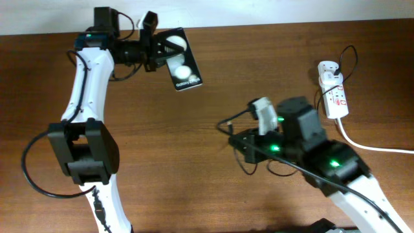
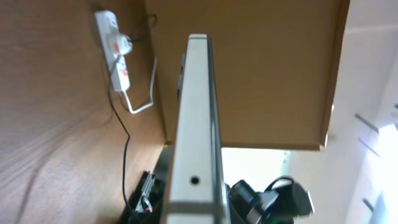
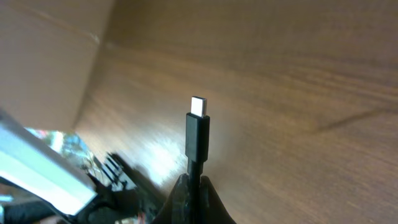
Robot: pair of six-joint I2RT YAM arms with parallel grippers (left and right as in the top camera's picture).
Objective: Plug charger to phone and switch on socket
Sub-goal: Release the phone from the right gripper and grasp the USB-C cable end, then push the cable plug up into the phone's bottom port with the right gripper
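Over the table (image 1: 174, 168) at 11 o'clock, phone (image 1: 183, 65): back facing the overhead camera, tilted, gripped at its 9 o'clock end
Left gripper (image 1: 158, 46): jaws pinching the phone
Charger (image 3: 198, 132): plug tip upright and bare, near table centre, well apart from the phone
Right gripper (image 3: 194, 186): jaws pressed together on the Charger just below the plug
Socket (image 1: 334, 97): lying at 2 o'clock, white adapter (image 1: 328, 69) seated at its far end, thick white cord (image 1: 375, 147) leaving toward 4 o'clock; on or off cannot be told

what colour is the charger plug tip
Silver metal tip on black plug body; best in right wrist.
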